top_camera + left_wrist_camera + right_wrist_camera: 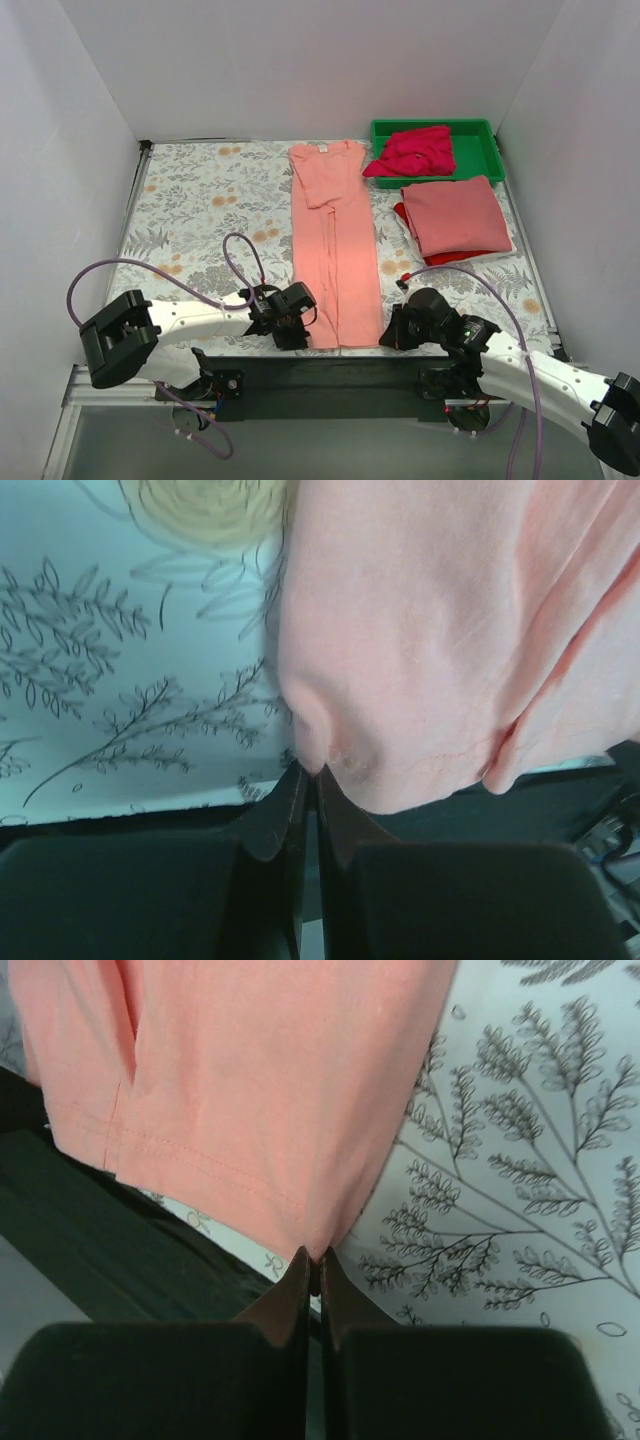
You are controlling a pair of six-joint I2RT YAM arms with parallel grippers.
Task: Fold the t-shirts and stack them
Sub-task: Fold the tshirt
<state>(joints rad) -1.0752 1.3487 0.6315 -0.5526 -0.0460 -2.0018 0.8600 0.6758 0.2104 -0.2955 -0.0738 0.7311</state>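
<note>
A light salmon-pink t-shirt (pixel 335 240) lies folded into a long strip down the middle of the table, collar at the far end. My left gripper (pixel 300 322) is shut on its near left hem corner (pixel 330 740). My right gripper (pixel 388 330) is shut on its near right hem corner (pixel 300 1210). A folded dusty rose t-shirt (pixel 455 213) lies on a folded red t-shirt (pixel 440 257) at the right. A crumpled magenta t-shirt (pixel 415 150) lies in the green tray (pixel 480 135).
The floral tablecloth (pixel 200 200) covers the table. White walls stand on three sides. The black front rail (pixel 320 375) runs along the near edge below both grippers.
</note>
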